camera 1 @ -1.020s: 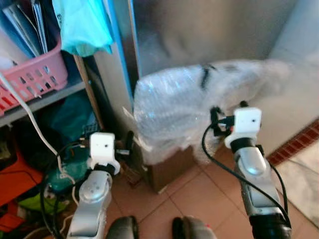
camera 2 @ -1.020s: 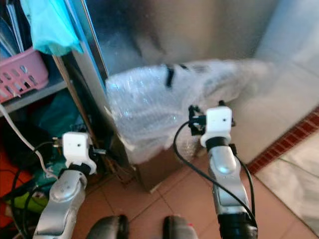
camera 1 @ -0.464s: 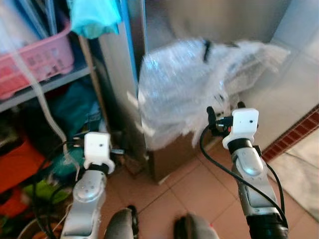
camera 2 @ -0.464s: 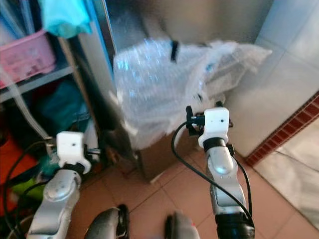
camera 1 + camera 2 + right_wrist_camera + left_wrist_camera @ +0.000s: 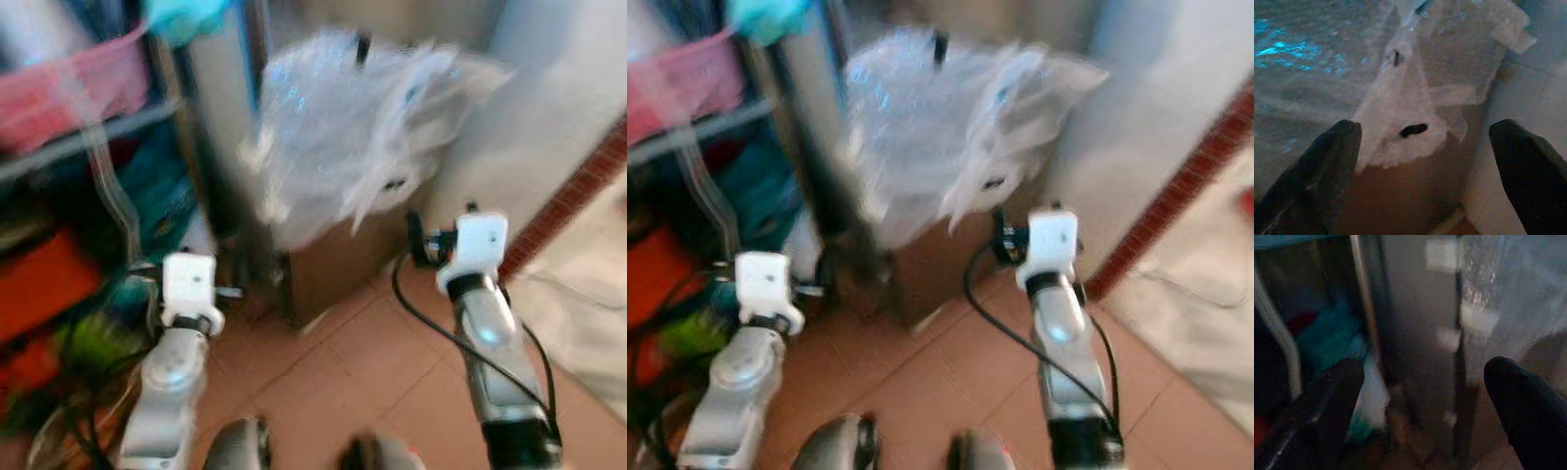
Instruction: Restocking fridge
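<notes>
Well, nothing is carried: the left gripper [image 5: 1420, 406] and right gripper [image 5: 1425, 166] are held out with fingers spread wide and bare. A bubble-wrap bundle [image 5: 343, 127] is draped over a brown box [image 5: 338, 264] on the tiled floor [image 5: 362, 372]. Beside a cluttered shelf [image 5: 78, 147], restocking is judged barely begun; what looks like the fridge can be made out behind the bundle.
</notes>
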You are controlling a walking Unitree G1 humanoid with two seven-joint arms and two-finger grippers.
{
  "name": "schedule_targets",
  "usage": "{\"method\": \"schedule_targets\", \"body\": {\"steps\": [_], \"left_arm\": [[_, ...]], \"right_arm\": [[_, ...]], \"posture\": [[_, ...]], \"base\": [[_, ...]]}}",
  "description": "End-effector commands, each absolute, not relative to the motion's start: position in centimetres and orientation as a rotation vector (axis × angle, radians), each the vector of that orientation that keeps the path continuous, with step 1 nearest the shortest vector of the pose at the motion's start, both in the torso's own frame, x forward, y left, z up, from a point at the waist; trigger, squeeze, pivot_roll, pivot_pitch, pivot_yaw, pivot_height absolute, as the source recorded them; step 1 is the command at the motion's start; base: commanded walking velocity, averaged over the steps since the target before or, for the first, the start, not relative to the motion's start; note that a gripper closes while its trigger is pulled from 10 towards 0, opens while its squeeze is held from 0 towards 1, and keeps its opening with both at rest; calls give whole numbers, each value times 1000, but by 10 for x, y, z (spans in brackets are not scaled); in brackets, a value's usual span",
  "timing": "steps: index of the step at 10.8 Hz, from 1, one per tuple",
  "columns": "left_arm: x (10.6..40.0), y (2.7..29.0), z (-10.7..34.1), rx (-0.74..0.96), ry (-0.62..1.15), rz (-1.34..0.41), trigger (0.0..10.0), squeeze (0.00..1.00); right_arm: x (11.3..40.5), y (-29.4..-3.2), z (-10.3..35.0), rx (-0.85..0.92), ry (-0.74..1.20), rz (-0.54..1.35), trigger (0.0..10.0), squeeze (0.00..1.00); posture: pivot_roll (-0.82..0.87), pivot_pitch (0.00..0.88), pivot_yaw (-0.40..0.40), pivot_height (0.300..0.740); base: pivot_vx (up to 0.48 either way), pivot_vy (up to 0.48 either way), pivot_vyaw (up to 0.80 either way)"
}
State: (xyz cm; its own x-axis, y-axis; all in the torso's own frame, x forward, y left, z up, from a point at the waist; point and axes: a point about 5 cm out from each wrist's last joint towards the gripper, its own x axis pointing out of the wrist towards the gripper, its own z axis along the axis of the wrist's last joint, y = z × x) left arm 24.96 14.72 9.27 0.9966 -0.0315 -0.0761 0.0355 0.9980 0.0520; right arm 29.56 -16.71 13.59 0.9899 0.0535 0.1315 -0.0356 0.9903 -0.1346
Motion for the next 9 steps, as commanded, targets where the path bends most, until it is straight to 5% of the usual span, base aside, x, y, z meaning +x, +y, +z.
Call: {"method": "schedule_targets", "body": {"steps": [1,9], "left_arm": [[250,145,98,60,58,-34,10000,0],[249,137,89,-11,72,-68,10000,0]], "right_arm": [[293,-174,132,-136,-112,27,10000,0],[279,-176,114,-136,-48,7,10000,0]], "posture": [[-36,159,18,740],[-65,109,3,740]], "base": [[0,0,-469],[0,0,-800]]}}
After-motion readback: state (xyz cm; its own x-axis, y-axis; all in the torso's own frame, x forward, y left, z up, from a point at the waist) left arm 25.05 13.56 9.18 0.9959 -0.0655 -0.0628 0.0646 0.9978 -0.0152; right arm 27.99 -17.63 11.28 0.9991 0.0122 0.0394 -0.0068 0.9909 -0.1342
